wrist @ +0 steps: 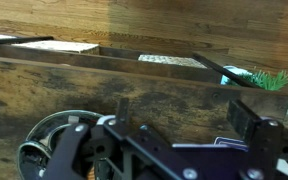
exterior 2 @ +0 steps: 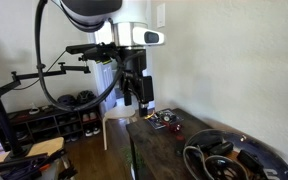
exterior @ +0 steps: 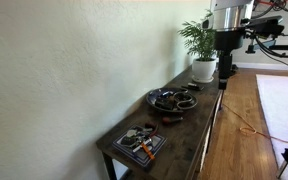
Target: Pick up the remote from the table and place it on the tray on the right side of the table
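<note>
The remote point(exterior: 171, 120) is a small dark reddish oblong. It lies on the long dark wooden table point(exterior: 199, 125) between the round dark tray point(exterior: 173, 99) and the flat rectangular tray. The round tray also shows in an exterior view point(exterior 2: 234, 160) and at the lower left of the wrist view point(wrist: 44, 150). My gripper point(exterior: 222, 78) hangs high over the table's outer edge, apart from the remote. It also shows in an exterior view point(exterior 2: 136, 97). In the wrist view its fingers point(wrist: 184, 115) are spread, with nothing between them. I cannot make out the remote in the wrist view.
A flat rectangular tray of small items point(exterior: 139, 143) sits at one end of the table and also shows in an exterior view point(exterior 2: 166, 120). A potted plant point(exterior: 202, 45) stands at the other end. A wall runs along the table's back. An orange cable point(exterior: 246, 122) lies on the wooden floor.
</note>
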Available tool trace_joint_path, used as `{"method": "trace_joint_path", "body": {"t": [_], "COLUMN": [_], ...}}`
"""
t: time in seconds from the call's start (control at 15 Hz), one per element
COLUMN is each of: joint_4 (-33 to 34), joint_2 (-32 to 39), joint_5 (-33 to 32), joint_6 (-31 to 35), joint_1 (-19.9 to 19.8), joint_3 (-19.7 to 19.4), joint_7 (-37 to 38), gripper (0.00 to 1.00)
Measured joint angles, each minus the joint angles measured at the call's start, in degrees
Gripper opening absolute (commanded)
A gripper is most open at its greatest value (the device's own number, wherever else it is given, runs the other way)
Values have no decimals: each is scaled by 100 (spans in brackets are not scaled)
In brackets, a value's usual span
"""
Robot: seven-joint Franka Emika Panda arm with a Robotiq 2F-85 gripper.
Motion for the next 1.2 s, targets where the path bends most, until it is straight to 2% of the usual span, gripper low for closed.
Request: {"method": "trace_joint_path", "body": {"t": [0.27, 0.53, 1.2], "joint_4": [320, 735, 870], "joint_2": [769, 1355, 1530], "joint_5": [23, 43, 46], "joint_6": [373, 418, 418], "joint_1": [84, 133, 144], "joint_3": [116, 247, 269], "joint_7": [-137, -225, -236], "gripper": [100, 100, 100]}}
